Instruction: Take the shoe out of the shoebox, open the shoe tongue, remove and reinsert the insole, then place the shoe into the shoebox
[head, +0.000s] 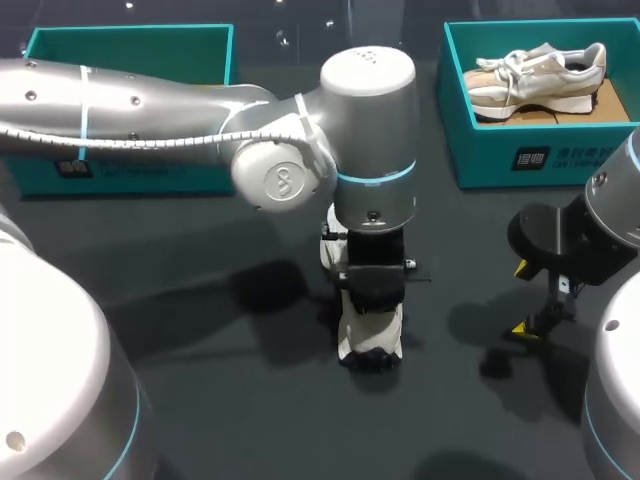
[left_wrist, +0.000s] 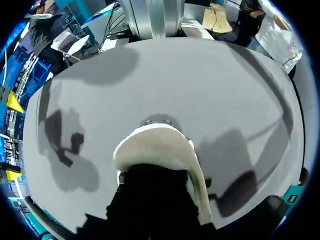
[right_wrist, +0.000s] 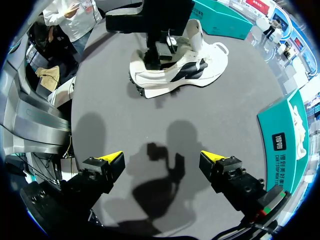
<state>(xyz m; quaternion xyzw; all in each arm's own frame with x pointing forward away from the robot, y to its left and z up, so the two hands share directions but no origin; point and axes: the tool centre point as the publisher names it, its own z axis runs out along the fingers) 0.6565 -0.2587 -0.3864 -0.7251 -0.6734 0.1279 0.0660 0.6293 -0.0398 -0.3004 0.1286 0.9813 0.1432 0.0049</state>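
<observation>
Head view: the shoe (head: 372, 345) stands out of its box near the middle of the dark tabletop (head: 200, 400). The left arm (head: 150, 110) comes down on it from above, and the left jaws are down inside the shoe's opening. They are hidden there, so I cannot tell whether they grip anything. The right jaws, on the right arm (head: 610, 200), hang wide and empty over the tabletop, well apart from the shoe. At the far edge, the left shoebox (head: 130, 45) sits partly behind the left arm, and the right shoebox (head: 520, 150) holds a second shoe (head: 540, 75). Left wrist view: only the shoe's rounded toe end (left_wrist: 150, 145) shows ahead of dark hardware, with the right jaws' yellow tips at the left edge. Right wrist view: the yellow tips stand far apart with nothing between them, and the shoe (right_wrist: 200, 70) sits ahead, upright on its sole. The risk, as I judge it, is that nothing braces the shoe. A pull on the tongue or insole could drag, lift or tip it, and a snagging insole would make that worse.
</observation>
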